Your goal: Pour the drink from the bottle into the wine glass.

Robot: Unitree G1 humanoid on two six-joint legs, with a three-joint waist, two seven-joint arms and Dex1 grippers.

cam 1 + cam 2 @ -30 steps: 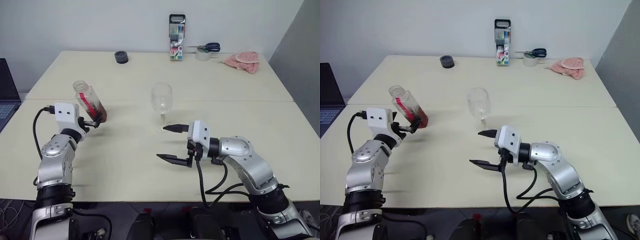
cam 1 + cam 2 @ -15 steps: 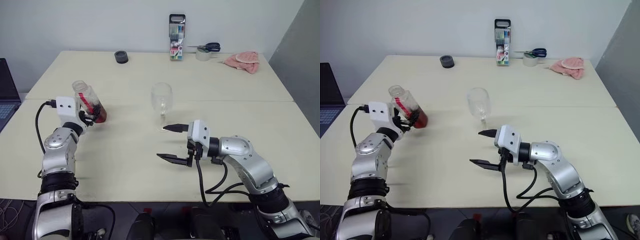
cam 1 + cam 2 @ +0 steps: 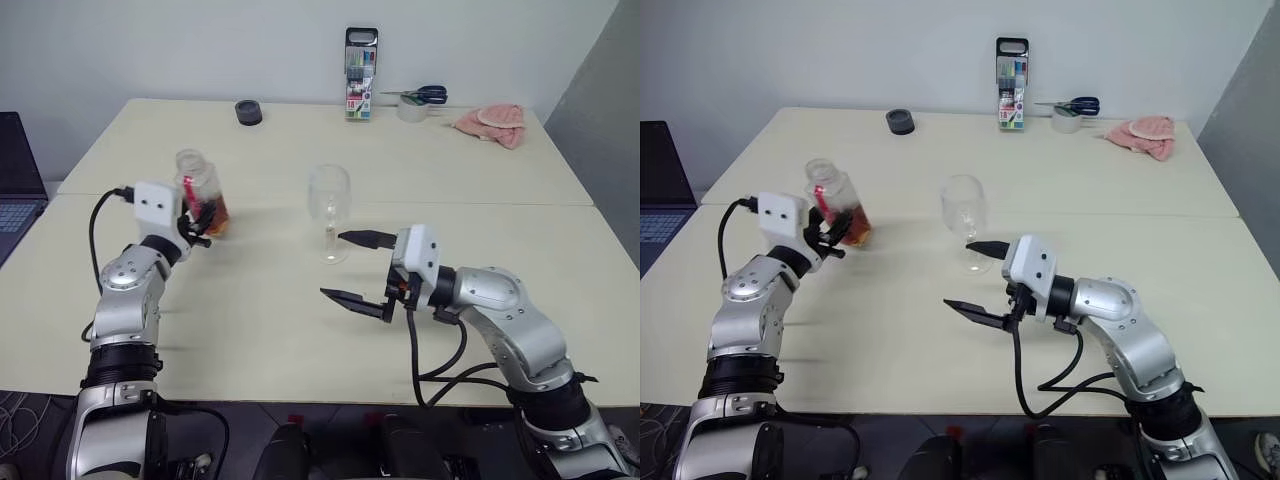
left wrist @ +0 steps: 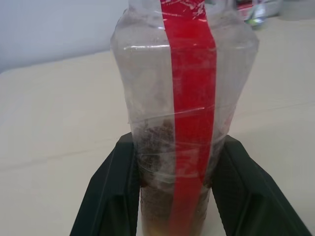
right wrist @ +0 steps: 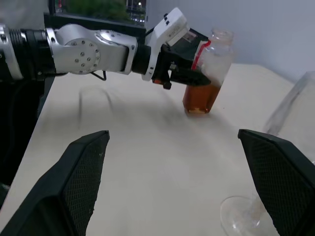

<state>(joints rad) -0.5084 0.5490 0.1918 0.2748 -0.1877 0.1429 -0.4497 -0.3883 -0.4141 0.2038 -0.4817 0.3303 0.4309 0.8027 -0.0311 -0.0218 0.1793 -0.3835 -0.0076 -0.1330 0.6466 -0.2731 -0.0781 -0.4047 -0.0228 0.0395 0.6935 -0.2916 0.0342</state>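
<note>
Nearest the front edge of the surface (image 3: 250,340), the right pincer (image 3: 360,270) is hanging with its fingers spread wide and empty, just in front of the wine glass (image 3: 329,212), which is standing upright near the middle. Toward the left edge, the left pincer (image 3: 197,228) is gripping the bottle (image 3: 203,194) low on its body, the drink (image 3: 214,214) sitting in the bottom. Markers (image 3: 360,74), scissors (image 3: 415,95) and a pink cloth (image 3: 489,122) are lying along the far edge. The low grip risks the open-necked bottle swinging during tilting, spilling drink or knocking the thin-stemmed glass over.
</note>
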